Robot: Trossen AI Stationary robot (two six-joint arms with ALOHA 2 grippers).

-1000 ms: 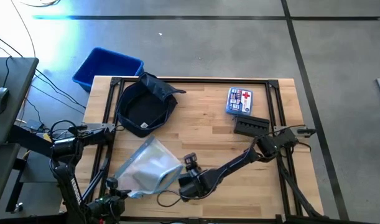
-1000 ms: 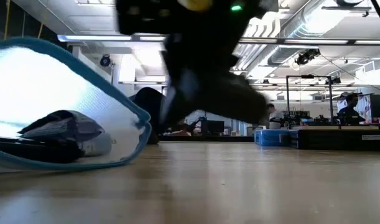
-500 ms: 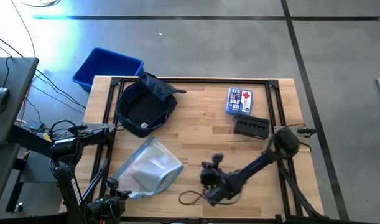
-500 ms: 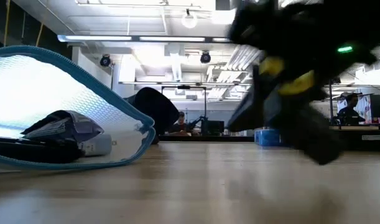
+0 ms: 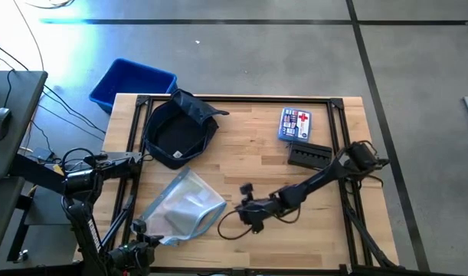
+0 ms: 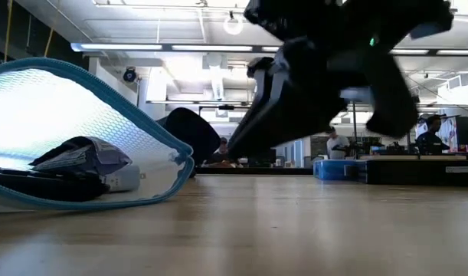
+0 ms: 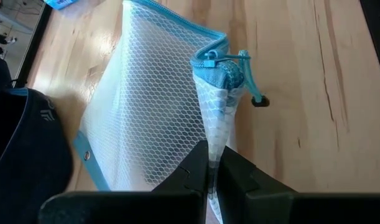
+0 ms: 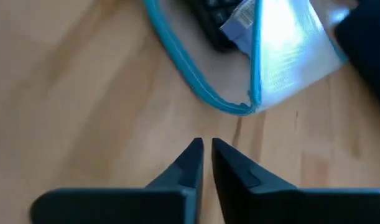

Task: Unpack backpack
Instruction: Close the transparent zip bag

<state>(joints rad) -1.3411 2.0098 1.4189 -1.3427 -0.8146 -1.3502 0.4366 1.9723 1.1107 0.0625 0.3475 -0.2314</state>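
Observation:
The dark navy backpack [image 5: 176, 130] lies open on the table's far left, resting on its back. Nearer, a clear mesh pouch [image 5: 184, 208] with a blue zipper edge lies on its side; its mouth [image 8: 230, 106] gapes toward my right gripper. Dark items [image 6: 65, 172] show inside the pouch. My left gripper [image 7: 213, 163] is shut on the pouch at its near left corner. My right gripper [image 8: 205, 155] hovers low over the wood just right of the pouch mouth, fingers together with nothing between them. A black cable [image 5: 232, 228] loops off it above the table. My left gripper pinches the pouch's mesh wall [image 7: 213, 140] between its two fingers, near the zipper's closed end [image 7: 222, 71]. The fingers come slanting down from the table's near left. The pinched wall stands up as a ridge; the pouch's lower side lies on the table.
A first-aid box [image 5: 295, 123] and a flat black case [image 5: 309, 156] lie at the far right. A bright blue bin [image 5: 132, 83] stands off the table's far left corner. Bare wood [image 5: 256, 165] stretches between the backpack and the box.
My right gripper has swung from beside the pouch toward the table's right, then back left and a little farther from the near edge, and has turned about. The black cable has moved along with the gripper. The pouch and my left gripper have kept still.

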